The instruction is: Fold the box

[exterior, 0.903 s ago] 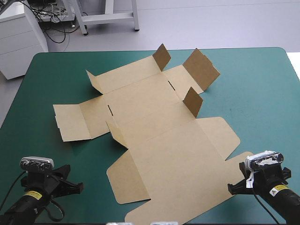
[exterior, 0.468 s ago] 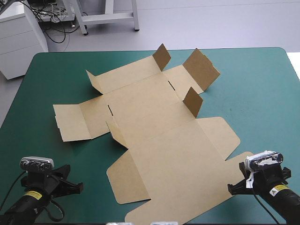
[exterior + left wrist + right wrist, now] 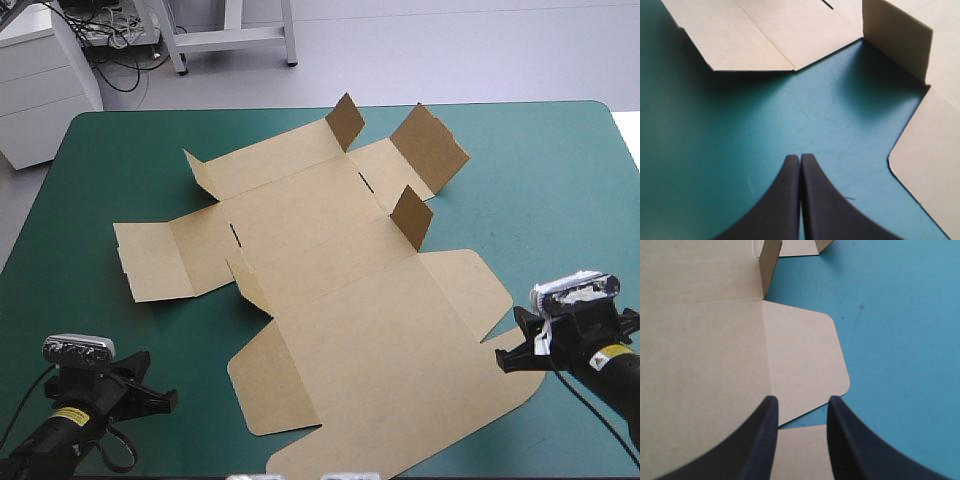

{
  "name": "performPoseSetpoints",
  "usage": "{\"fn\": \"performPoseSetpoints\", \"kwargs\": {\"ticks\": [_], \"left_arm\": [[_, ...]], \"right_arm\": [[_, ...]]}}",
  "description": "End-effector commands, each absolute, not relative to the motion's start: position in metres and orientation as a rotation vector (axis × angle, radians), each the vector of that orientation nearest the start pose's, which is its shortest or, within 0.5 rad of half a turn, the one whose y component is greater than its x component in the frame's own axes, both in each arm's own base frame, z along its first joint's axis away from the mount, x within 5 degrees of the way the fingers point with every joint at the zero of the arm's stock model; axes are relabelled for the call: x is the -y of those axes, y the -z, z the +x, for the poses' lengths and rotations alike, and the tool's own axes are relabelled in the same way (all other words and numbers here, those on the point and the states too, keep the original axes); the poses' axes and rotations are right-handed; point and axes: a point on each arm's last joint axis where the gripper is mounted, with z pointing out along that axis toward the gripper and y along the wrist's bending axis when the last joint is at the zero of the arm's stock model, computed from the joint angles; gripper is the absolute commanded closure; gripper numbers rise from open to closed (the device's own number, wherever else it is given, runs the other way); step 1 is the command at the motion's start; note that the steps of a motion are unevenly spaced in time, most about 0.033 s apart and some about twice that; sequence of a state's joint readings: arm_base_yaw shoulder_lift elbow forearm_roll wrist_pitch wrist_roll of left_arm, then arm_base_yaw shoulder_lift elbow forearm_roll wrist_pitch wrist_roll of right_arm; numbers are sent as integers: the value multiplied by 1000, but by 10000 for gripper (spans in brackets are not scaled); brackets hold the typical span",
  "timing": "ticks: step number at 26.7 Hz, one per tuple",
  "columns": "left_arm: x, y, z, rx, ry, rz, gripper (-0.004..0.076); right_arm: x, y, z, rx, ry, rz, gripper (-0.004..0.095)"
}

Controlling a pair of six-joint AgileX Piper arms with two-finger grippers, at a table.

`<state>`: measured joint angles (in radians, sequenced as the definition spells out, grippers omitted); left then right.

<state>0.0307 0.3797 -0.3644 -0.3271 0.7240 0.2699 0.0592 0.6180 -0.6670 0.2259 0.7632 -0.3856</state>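
Observation:
The brown box (image 3: 330, 260) lies spread out as a cut sheet on the teal-green cover, its broad lid panel toward the near edge. Several small flaps stand up: two at the far end (image 3: 345, 122) (image 3: 430, 145), one mid-right (image 3: 411, 217). My left gripper (image 3: 170, 400) (image 3: 800, 157) is shut over bare cover, short of the sheet's near left flap (image 3: 935, 145). At the near right corner, my right gripper (image 3: 500, 360) (image 3: 802, 400) is open, its fingers straddling the notch beside the rounded side flap (image 3: 805, 355).
A white cabinet (image 3: 40, 80) stands beyond the table's far left corner. Bare teal-green cover (image 3: 560, 200) lies right of the sheet and along the left side (image 3: 70, 180).
My right gripper has moved away from the near edge, farther along the sheet's right corner. The left gripper and the box are as before.

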Motion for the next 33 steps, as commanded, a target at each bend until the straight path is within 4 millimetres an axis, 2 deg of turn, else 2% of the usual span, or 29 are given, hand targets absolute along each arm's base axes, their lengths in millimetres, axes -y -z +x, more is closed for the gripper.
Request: {"fn": "performPoseSetpoints", "kwargs": {"ticks": [1, 3, 5, 14, 21, 24, 25, 28, 33], "left_arm": [[18, -266, 78, -2109, 228, 86, 756], [18, -266, 78, -2109, 228, 86, 756], [18, -266, 78, -2109, 228, 86, 756], [18, -266, 78, -2109, 228, 86, 756], [18, -266, 78, -2109, 228, 86, 756], [18, -266, 78, -2109, 228, 86, 756], [18, -266, 78, -2109, 228, 86, 756], [18, -266, 78, -2109, 228, 86, 756], [18, -266, 78, -2109, 229, 84, 756]], "right_arm": [[-22, -347, 134, -2123, -76, -390, 447], [-23, -352, 150, -2172, -73, -408, 376], [-24, -356, 165, -2207, -73, -422, 346], [-30, -387, 224, -2280, -93, -469, 343], [-64, -394, 281, -2336, -122, -665, 212], [-77, -402, 325, -2378, -140, -683, 210], [-78, -402, 331, -2393, -143, -692, 210], [-87, -395, 369, -2446, -174, -707, 210], [-96, -370, 396, -2513, -238, -710, 210]]}}
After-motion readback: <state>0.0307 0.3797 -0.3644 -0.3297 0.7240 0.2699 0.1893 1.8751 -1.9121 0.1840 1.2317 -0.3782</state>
